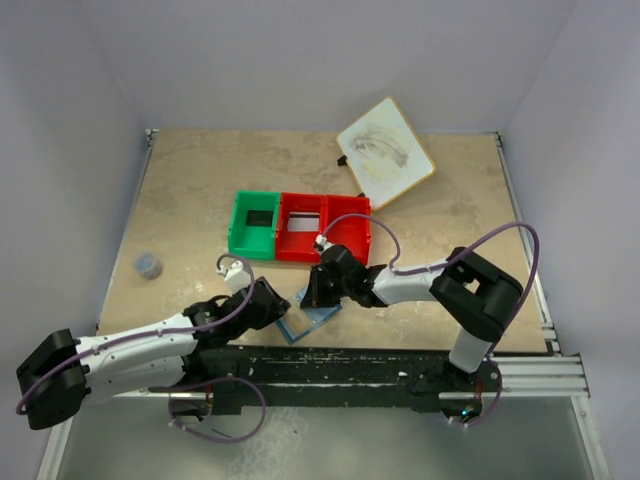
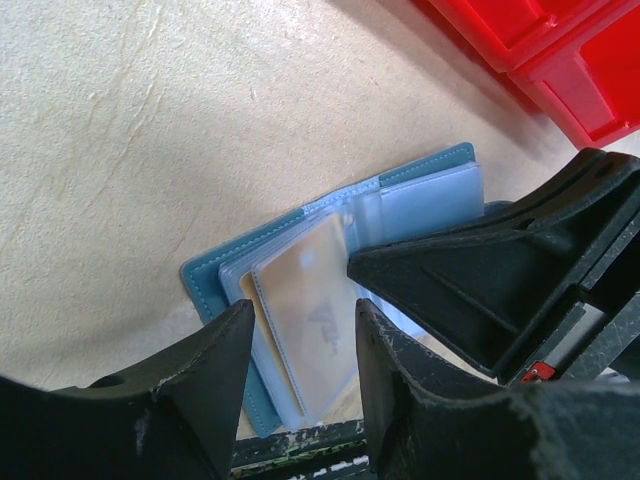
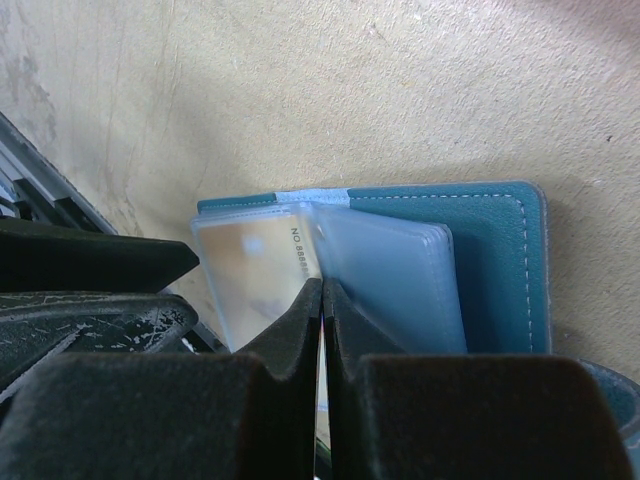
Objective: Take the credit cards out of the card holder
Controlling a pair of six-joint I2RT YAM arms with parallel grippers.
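The card holder (image 1: 308,322) lies open near the table's front edge, blue cover (image 2: 205,280) down and clear sleeves fanned up. A tan-orange credit card (image 2: 305,300) sits inside the left-hand sleeve (image 3: 250,270). Other credit cards are not visible. My left gripper (image 2: 303,312) is open, one finger on each side of that sleeve, nothing gripped. My right gripper (image 3: 322,285) is shut, its tips pressed at the fold between the tan card's sleeve and the pale blue sleeves (image 3: 400,280). I cannot tell whether a sleeve is pinched. Both grippers (image 1: 275,305) (image 1: 318,290) crowd over the holder.
A green bin (image 1: 253,222) and two red bins (image 1: 325,228) stand just behind the holder. A white wood-rimmed board (image 1: 385,152) lies at the back right. A small clear container (image 1: 148,265) sits at the left. The black mounting rail (image 1: 330,365) runs right below the holder.
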